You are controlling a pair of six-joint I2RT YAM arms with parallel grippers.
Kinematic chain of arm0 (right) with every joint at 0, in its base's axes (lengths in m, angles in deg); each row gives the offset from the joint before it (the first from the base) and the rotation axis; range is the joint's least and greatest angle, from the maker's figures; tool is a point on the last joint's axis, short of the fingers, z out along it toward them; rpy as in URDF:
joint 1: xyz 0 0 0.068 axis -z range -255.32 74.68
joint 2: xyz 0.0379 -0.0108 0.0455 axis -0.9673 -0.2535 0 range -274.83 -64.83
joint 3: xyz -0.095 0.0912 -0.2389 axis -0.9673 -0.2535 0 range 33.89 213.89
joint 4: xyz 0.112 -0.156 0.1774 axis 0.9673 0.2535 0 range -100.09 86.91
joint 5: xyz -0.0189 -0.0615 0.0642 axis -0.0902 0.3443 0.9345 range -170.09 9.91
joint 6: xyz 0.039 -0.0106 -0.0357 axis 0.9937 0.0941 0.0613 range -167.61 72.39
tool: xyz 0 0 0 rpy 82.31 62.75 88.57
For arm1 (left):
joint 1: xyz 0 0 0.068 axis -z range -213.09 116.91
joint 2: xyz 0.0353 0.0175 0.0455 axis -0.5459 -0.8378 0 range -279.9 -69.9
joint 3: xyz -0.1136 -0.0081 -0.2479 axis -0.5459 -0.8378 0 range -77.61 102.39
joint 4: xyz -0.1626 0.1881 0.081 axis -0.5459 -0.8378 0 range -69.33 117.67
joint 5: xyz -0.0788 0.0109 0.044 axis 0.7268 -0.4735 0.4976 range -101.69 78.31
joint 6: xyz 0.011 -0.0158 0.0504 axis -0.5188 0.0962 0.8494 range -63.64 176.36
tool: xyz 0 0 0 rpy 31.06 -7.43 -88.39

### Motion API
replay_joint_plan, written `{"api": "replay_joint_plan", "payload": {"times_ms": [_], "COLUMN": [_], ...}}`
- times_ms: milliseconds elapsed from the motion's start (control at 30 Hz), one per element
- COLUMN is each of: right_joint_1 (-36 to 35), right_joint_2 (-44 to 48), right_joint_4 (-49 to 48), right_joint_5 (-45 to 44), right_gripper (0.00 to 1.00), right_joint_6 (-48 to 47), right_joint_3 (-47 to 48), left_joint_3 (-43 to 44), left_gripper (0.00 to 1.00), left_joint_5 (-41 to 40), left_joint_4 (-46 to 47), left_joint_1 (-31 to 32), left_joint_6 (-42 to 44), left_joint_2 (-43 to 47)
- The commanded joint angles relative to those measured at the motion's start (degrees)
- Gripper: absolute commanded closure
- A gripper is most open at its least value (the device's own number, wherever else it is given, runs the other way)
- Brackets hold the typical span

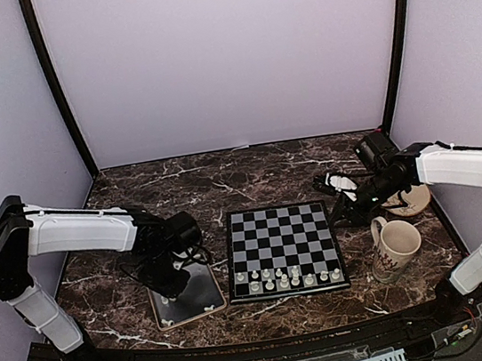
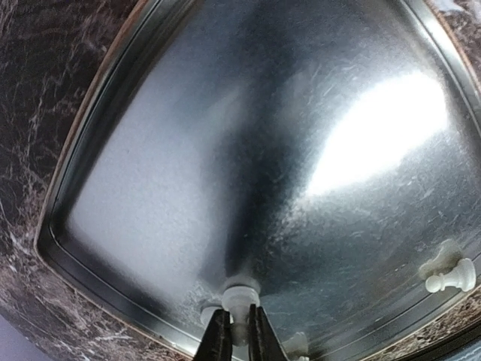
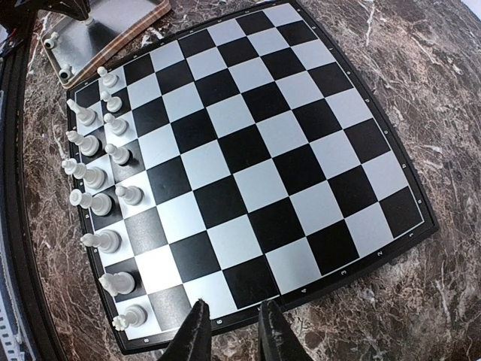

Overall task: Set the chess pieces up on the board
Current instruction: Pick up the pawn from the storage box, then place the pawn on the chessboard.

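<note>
The board (image 1: 281,229) lies mid-table, with several whitish chess pieces (image 1: 282,278) standing in its two nearest rows; they show at the left (image 3: 98,180) of the board (image 3: 263,150) in the right wrist view. My left gripper (image 2: 239,312) is down in the silver tray (image 2: 188,150), shut on the stem of one white piece (image 2: 240,295). Two more pieces (image 2: 451,278) lie near the tray's rim. My right gripper (image 3: 231,303) hovers open at the board's right edge, nothing between its fingers.
The tray (image 1: 191,306) sits left of the board under my left gripper (image 1: 173,284). A patterned mug (image 1: 397,246) stands right of the board, with a saucer (image 1: 410,202) behind it beside my right gripper (image 1: 353,210). Walls enclose the marble table.
</note>
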Motion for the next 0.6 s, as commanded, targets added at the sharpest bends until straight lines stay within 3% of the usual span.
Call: {"api": "replay_joint_plan", "payload": {"times_ms": [0,233,367,567], "right_joint_1": [0.3,0.4,0.4,0.4], "right_joint_2": [-0.3,-0.4,-0.3,-0.1], "right_joint_4": [-1.1,-1.1,-1.2,-1.0], "right_joint_5": [0.6,0.1,-0.1,0.0], "right_gripper": [0.77,0.77,0.77,0.77], "right_joint_6": [-0.3,-0.5,-0.5,-0.4], "right_joint_3": [-0.3,-0.2,-0.3,0.0], "left_joint_3": [3.2,9.5,11.8,18.6], "left_gripper": [0.94,0.96,0.96,0.95], "left_joint_5": [1.0,4.7,7.5,9.9], "left_joint_4": [0.2,1.4,7.6,13.3], "left_joint_1": [0.0,1.0,1.8,2.6], "left_joint_6": [1.8,4.1,5.8,7.6], "left_joint_2": [0.1,3.1,4.0,-1.9]}}
